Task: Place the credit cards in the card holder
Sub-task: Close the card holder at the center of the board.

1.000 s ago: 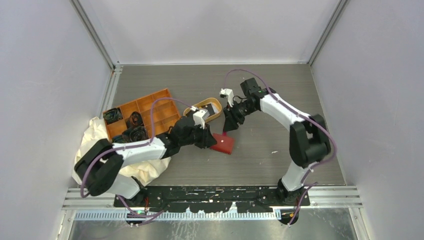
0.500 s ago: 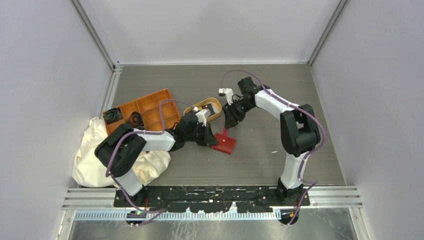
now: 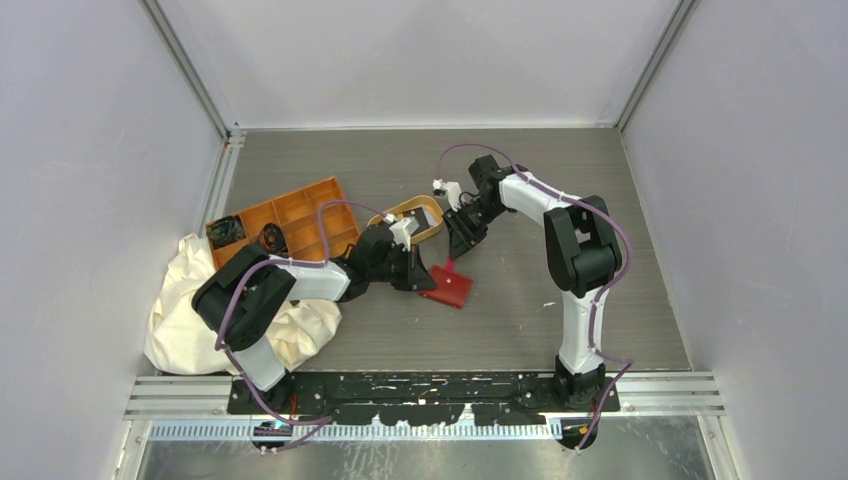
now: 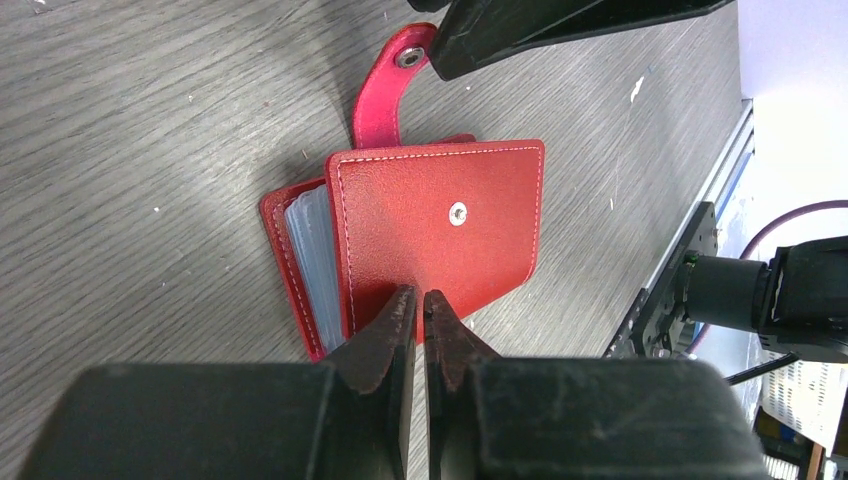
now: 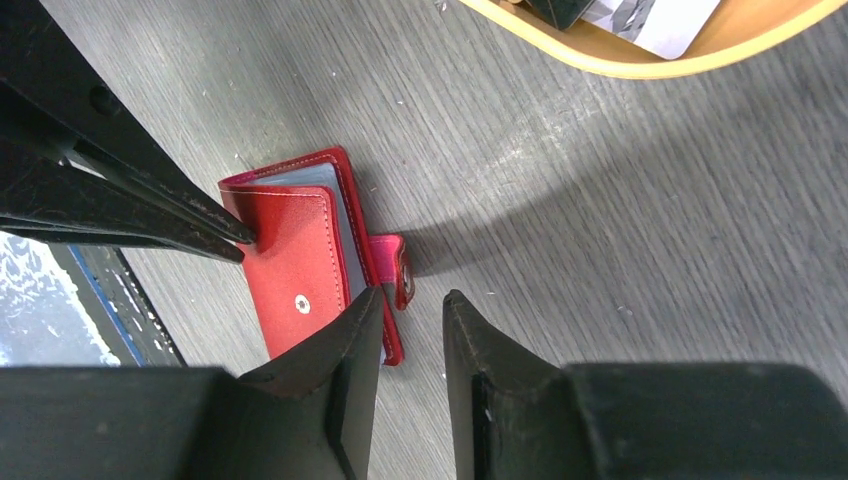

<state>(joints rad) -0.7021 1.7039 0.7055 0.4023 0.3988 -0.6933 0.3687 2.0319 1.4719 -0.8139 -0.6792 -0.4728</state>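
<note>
1. We find the card holder (image 3: 447, 289) flat on the table (image 3: 522, 239) at centre frame in the top view, just below the oval tan dish (image 3: 400, 212).
2. Its long axis runs left to right, dipping slightly rightward. The snap tab (image 4: 385, 85) points toward the top of the frame.
3. The left gripper (image 4: 420, 300) has its jaws almost pressed together, pressing on the cover near its lower edge.
4. The right gripper (image 5: 410, 305) has its jaws partly spread and empty, with the tab just beyond the tips.
5. Compared with one second earlier, the holder lies unmoved and both elbows have swung inward.
</note>
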